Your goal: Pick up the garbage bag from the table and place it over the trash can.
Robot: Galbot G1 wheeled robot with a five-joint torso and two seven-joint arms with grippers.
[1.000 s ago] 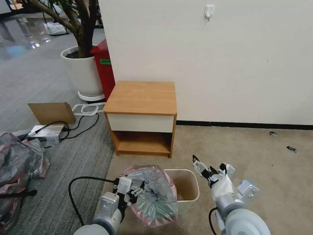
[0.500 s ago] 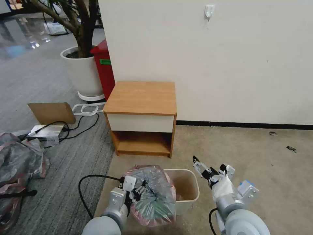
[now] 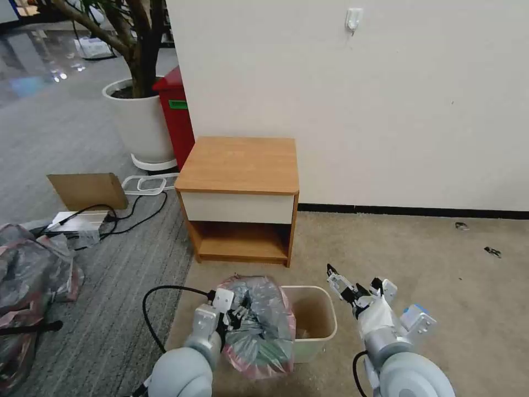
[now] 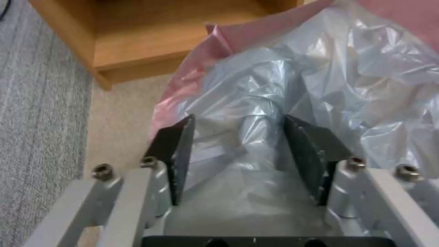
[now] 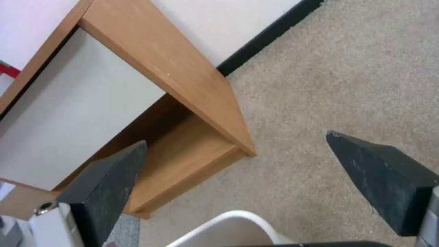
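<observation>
In the head view, the left gripper (image 3: pixel 238 315) sits low and left of centre, its arm rising from the bottom edge with a black cable (image 3: pixel 160 309) looping beside it. It reaches rightward into the garbage bag (image 3: pixel 259 325), which is bunched over the left end of the trash can (image 3: pixel 314 317); the bag's pink rim hangs down the bin's near left side, while the right part of the bin mouth is bare. The right gripper (image 3: pixel 348 285) is held just right of the bin, above the carpet, pointing up and left, fingers spread and holding nothing. Above the bin, at the frame's centre, stands the table (image 3: pixel 239 165) against a white wall (image 3: pixel 358 99). In the upper left are a red bin (image 3: pixel 176 116) and a white planter (image 3: pixel 139 118); a heap of bags (image 3: pixel 33 270) lies at the left edge on grey striped carpet.

In the left wrist view, the left gripper (image 4: pixel 240 157) has its two dark fingers (image 4: pixel 180 154) set apart, with crinkled grey plastic of the garbage bag (image 4: pixel 320 85) filling the space between them; whether they pinch it cannot be told. The table's (image 4: pixel 137 41) lower shelf shows in the upper left.

In the right wrist view, the right gripper's (image 5: pixel 238 171) fingers (image 5: pixel 109 175) stand wide apart over beige carpet (image 5: pixel 343 75). The table (image 5: pixel 160 61) fills the upper left, and the trash can's (image 5: pixel 228 223) pale rim curves at the bottom centre.
</observation>
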